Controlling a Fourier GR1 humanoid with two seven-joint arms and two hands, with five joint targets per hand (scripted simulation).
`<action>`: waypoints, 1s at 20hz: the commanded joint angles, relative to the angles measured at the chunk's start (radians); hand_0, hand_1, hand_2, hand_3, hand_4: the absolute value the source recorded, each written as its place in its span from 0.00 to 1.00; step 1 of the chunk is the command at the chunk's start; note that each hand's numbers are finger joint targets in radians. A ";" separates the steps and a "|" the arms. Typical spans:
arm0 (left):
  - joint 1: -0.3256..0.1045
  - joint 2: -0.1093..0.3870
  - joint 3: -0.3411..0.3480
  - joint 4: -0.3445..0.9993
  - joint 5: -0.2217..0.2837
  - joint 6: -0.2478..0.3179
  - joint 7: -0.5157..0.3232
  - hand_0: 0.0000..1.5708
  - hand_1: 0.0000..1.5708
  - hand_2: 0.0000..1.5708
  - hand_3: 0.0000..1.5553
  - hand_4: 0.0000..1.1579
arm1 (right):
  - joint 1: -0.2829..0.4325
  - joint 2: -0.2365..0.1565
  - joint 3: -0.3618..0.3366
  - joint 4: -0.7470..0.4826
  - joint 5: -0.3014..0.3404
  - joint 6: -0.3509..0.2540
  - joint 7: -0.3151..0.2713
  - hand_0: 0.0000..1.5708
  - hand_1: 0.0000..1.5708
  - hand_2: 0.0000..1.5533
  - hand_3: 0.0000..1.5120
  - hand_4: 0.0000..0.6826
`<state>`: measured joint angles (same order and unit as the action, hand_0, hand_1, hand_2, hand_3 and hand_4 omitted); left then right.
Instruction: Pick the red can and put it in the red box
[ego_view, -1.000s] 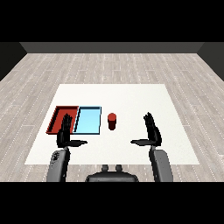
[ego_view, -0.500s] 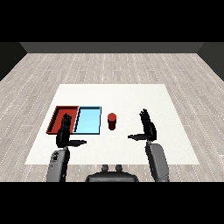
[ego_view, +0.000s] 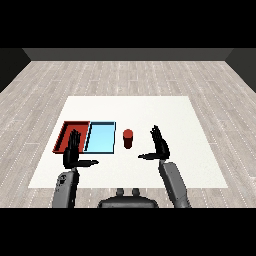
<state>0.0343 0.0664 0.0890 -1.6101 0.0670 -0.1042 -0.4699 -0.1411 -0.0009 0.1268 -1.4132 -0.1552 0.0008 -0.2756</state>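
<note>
The red can (ego_view: 128, 138) stands upright on the white table (ego_view: 165, 112), just right of the light blue tray (ego_view: 100, 137). The red tray (ego_view: 67, 132) lies at the left, touching the blue one. My right hand (ego_view: 160, 146) is open, fingers straight up and thumb pointing left, a short way right of the can and a little nearer to me, apart from it. My left hand (ego_view: 74, 153) is open too, hovering over the near edge of the red tray with its thumb pointing right.
Both trays hold nothing. Grey plank floor surrounds the table on every side. The table's near edge runs just behind my forearms.
My right hand has moved left, toward the can, over the last second. The left hand has kept its place. The can has not moved.
</note>
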 joint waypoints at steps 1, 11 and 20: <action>0.073 -0.041 -0.036 0.015 -0.045 0.016 -0.092 0.00 0.00 0.00 0.00 0.00 | -0.071 0.001 0.030 0.135 -0.051 -0.028 -0.069 0.00 0.00 0.00 0.00 0.00; -0.004 -0.006 0.004 0.046 0.007 -0.021 -0.046 0.00 0.00 0.00 0.00 0.00 | -0.111 0.001 0.088 0.277 -0.081 -0.076 -0.159 0.00 0.00 0.00 0.00 0.00; -0.026 -0.009 0.007 -0.040 0.044 -0.001 0.063 0.00 0.00 0.00 0.00 0.00 | -0.219 0.001 0.177 0.428 -0.186 -0.146 -0.259 0.00 0.00 0.00 0.00 0.00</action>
<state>0.0372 0.0527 0.0935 -1.6279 0.0959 -0.1103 -0.4582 -0.3549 -0.0001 0.2565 -1.0225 -0.3022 -0.1167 -0.4741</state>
